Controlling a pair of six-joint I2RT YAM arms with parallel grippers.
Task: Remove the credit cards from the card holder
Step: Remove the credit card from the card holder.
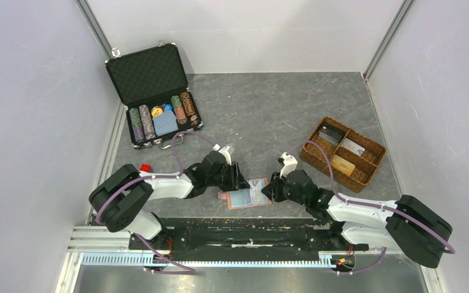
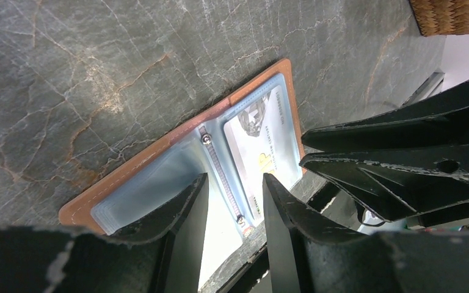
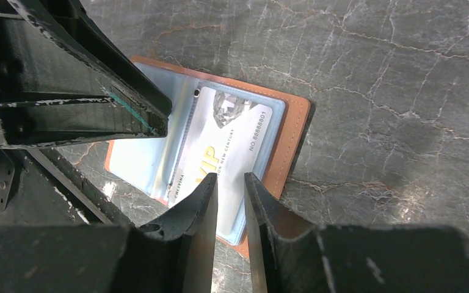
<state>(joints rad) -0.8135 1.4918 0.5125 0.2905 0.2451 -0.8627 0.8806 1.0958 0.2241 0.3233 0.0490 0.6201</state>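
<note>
The card holder [image 1: 245, 195] lies open and flat near the table's front edge, tan leather [image 2: 135, 166] around pale blue clear sleeves. A white credit card [image 2: 260, 149] with gold lettering sits in its right sleeve, also clear in the right wrist view [image 3: 227, 139]. The left sleeve [image 2: 152, 186] looks empty. My left gripper [image 2: 234, 186] is open, its tips just above the wallet's spine. My right gripper [image 3: 230, 182] is narrowly open over the card's near edge, holding nothing. In the top view the left gripper [image 1: 238, 177] and right gripper [image 1: 269, 188] flank the wallet [image 3: 294, 131].
A brown woven divided tray [image 1: 370, 174] at the right holds a dark grey card [image 1: 330, 132], a white card [image 1: 352, 146] and a tan card [image 1: 342, 165]. An open black chip case [image 1: 147, 73] with striped chips stands at the back left. The two grippers are close together.
</note>
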